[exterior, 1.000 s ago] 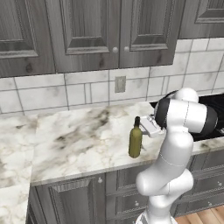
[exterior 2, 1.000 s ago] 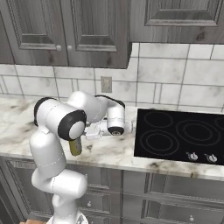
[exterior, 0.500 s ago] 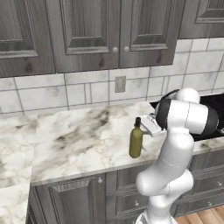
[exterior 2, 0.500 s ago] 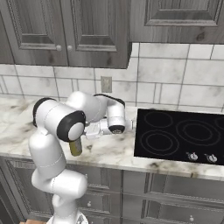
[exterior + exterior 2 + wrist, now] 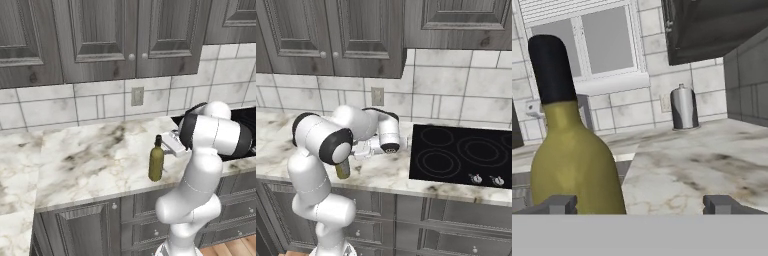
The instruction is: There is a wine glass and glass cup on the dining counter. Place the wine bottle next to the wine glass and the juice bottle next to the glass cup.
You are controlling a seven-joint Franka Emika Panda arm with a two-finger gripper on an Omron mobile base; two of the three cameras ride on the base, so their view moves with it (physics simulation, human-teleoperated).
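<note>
Tall olive-green glass wine bottle [image 5: 156, 161] upright on the marble counter [image 5: 90, 160]: rigid, heavy, smooth, breakable, best gripped at mid-body by the wide-spread, empty fingers [image 5: 557, 204].

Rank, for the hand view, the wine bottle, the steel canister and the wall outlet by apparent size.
1. wine bottle, largest, though closest to the camera.
2. steel canister.
3. wall outlet, smallest, partly behind the canister.

Glossy olive glass wine bottle [image 5: 572, 165] on veined polished-marble counter [image 5: 95, 160].
</note>
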